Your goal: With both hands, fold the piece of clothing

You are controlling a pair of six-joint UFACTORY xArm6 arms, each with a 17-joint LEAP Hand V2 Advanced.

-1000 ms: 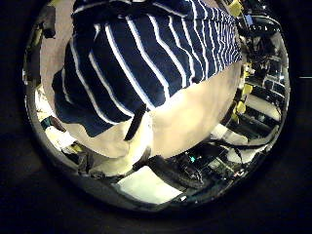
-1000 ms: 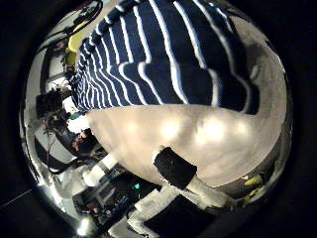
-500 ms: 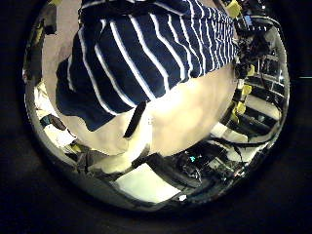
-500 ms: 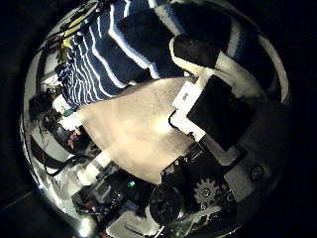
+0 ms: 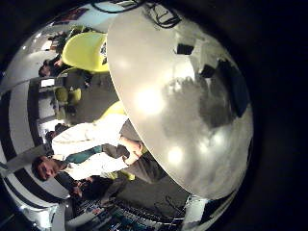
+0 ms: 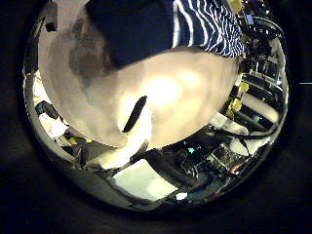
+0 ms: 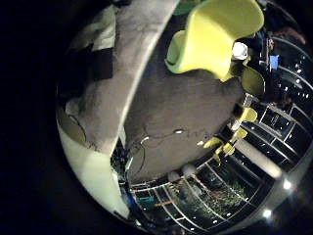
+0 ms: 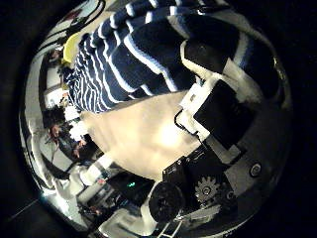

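The striped piece of clothing (image 8: 119,59) lies on the table (image 8: 139,129) in the right thumb side palm view. The right hand (image 8: 213,99) reaches in over it with its fingers bent, and a fingertip (image 8: 203,55) rests on the cloth near its edge. In the left thumb side palm view the clothing (image 6: 205,19) lies at the far part of the table (image 6: 185,88), with a dark, shaded fold close to the palm. One finger of the left hand (image 6: 136,112) shows over bare table. That hand does not grip the cloth.
The left little finger side palm view shows bare table top (image 5: 164,96) and a chair (image 5: 82,53) beyond its edge. The right little finger side palm view shows the table's edge (image 7: 108,88), the floor and another chair (image 7: 210,34).
The right hand's fingers have curled into view and onto the clothing. In the left thumb side view the clothing has shifted. A dark fold now lies close to the palm and more bare table shows.
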